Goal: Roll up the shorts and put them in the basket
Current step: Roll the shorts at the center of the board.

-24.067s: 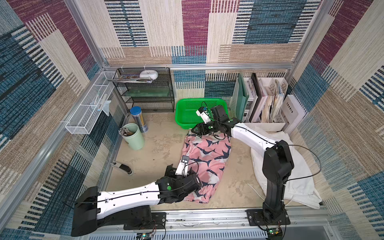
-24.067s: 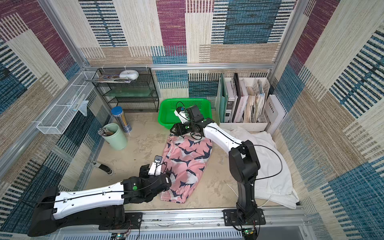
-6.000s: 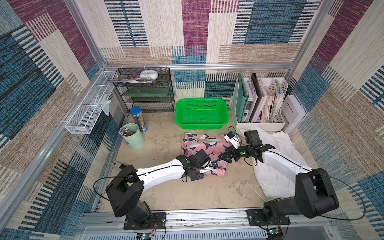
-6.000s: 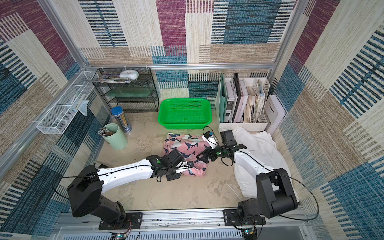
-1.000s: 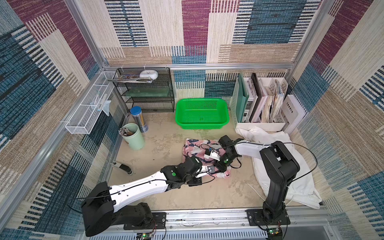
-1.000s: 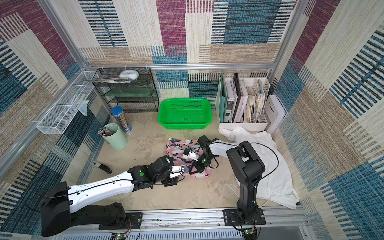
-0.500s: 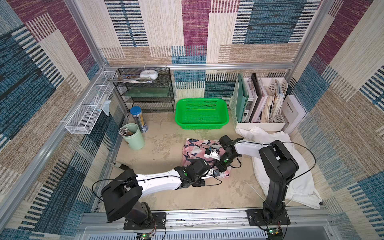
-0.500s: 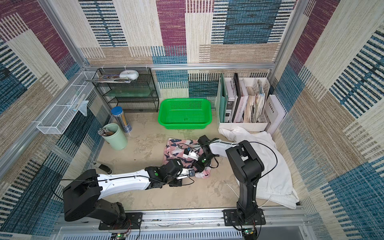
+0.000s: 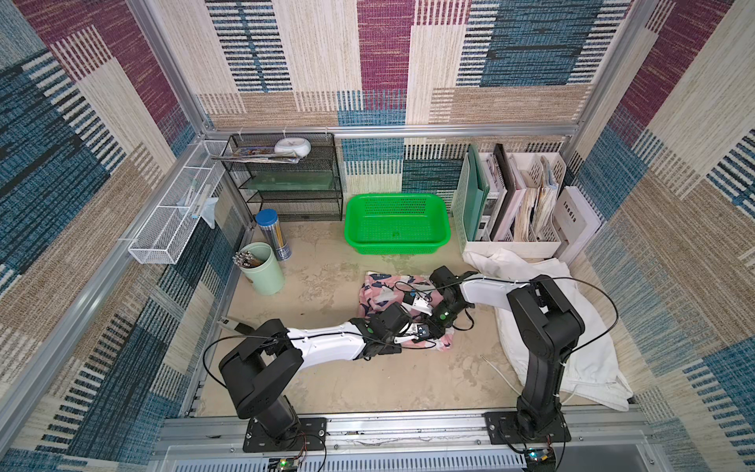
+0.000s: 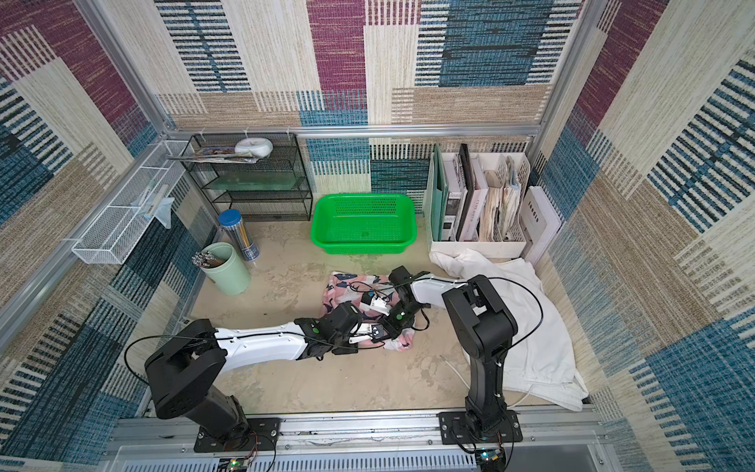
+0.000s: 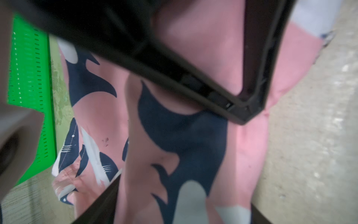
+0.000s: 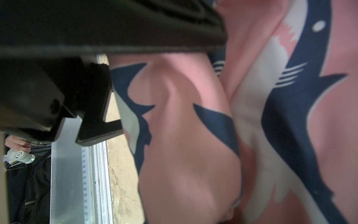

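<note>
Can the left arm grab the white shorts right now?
Probably not: the left gripper is down on the pink shorts, and the right arm lies between it and the white shorts.

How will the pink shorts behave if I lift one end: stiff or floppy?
Probably floppy: the pink shorts lie in soft folds. Likely light, being thin cloth. The loose roll may unroll if lifted by one end.

Patchwork woven walls (image 9: 384,61), sandy floor (image 9: 327,380)
</note>
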You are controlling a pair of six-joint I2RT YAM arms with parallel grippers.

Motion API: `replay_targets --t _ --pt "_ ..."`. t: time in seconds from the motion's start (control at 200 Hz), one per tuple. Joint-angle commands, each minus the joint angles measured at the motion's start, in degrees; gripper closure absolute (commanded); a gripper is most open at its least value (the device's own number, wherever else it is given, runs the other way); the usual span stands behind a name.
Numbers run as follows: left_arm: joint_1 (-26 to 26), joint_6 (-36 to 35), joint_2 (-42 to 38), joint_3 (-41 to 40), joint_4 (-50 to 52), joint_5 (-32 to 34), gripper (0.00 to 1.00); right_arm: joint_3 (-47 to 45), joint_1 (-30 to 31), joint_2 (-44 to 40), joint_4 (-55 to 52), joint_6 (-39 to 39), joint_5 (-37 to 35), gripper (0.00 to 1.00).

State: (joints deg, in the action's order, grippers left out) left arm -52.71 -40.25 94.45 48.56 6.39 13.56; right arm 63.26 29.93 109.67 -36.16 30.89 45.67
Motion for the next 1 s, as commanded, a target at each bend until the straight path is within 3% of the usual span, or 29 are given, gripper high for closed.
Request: replay_targets --t 0.0,0.035,0.21,0.305,0.32,0.335,0.35,0.626,0.996 --pt "0.07 1.64 1.36 0.75 1.60 -2.07 0.45 -0.31 0.04 -0.58 1.16 -1.52 -2.58 1.00" --pt "0.06 1.79 1.76 0.75 1.75 -2.28 0.51 -0.42 -0.04 -0.72 1.72 -2.25 -3.69 0.99" --pt "0.13 2.18 2.02 1.86 4.52 -3.60 0.69 -1.38 -0.61 -2.51 5.14 -6.29 -8.63 0.72" --pt "0.07 2.32 1.65 2.31 6.06 -3.67 0.72 -2.03 -1.14 -4.03 7.46 -7.82 -9.72 0.40" --pt "0.06 2.36 1.56 2.31 6.23 -3.65 0.73 -2.15 -1.28 -4.27 7.89 -8.15 -10.06 0.30" --pt "0.11 2.44 1.57 2.34 6.50 -3.65 0.73 -2.29 -1.40 -4.55 8.18 -8.46 -10.41 0.08" --pt "0.13 2.53 1.58 2.40 6.66 -3.75 0.73 -2.35 -1.58 -4.74 8.59 -8.67 -10.57 0.00" --pt "0.22 3.85 1.27 3.88 10.76 -5.31 0.80 -4.35 -4.67 -11.50 14.05 -12.50 -12.73 0.01" --pt "1.32 6.95 -2.10 7.56 19.40 -12.55 0.82 -13.34 -11.26 -28.78 26.84 -20.97 -23.95 0.01"
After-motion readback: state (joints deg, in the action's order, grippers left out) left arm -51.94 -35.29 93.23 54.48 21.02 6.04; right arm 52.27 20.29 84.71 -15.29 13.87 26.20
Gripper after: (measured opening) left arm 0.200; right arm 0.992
